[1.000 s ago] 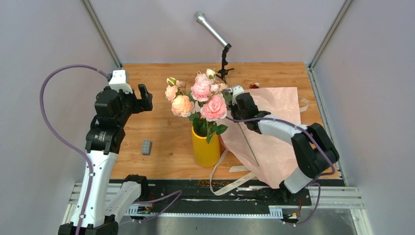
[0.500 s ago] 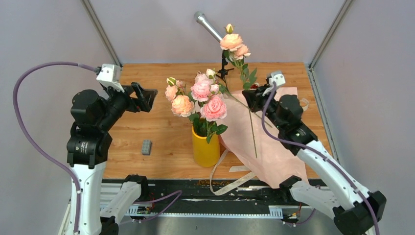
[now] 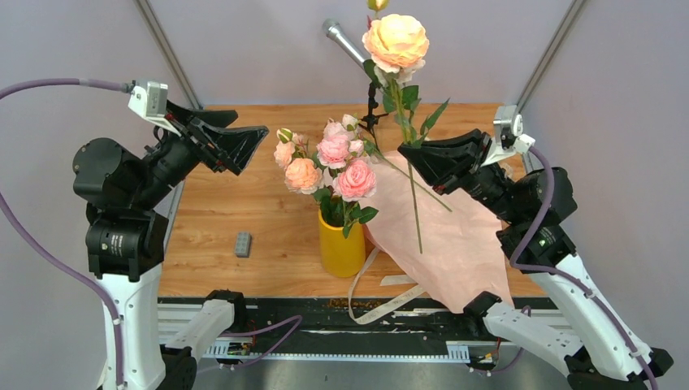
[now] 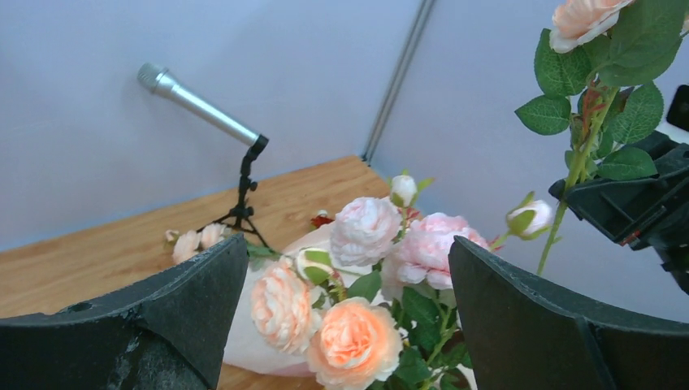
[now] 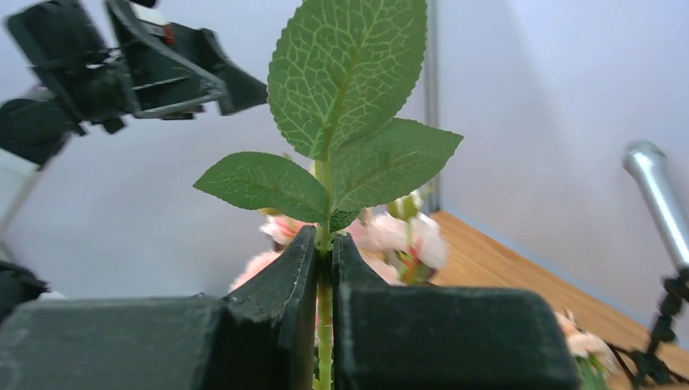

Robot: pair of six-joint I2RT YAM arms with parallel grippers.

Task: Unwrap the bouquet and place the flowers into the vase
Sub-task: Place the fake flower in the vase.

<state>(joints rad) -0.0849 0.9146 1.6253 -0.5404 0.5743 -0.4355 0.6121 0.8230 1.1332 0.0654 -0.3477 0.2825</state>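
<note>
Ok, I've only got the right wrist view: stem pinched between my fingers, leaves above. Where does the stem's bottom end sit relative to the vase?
Observer: In the top view the stem hangs from the right gripper over the pink wrapping paper, right of the yellow vase, not above its mouth.
Operator: Is the mouth free?
Observer: No, a bunch of pink and peach roses already stands in it, covering the mouth from above.
Operator: What's on top of my stem?
Observer: Two peach roses and a bud, raised well above the bunch.
</note>
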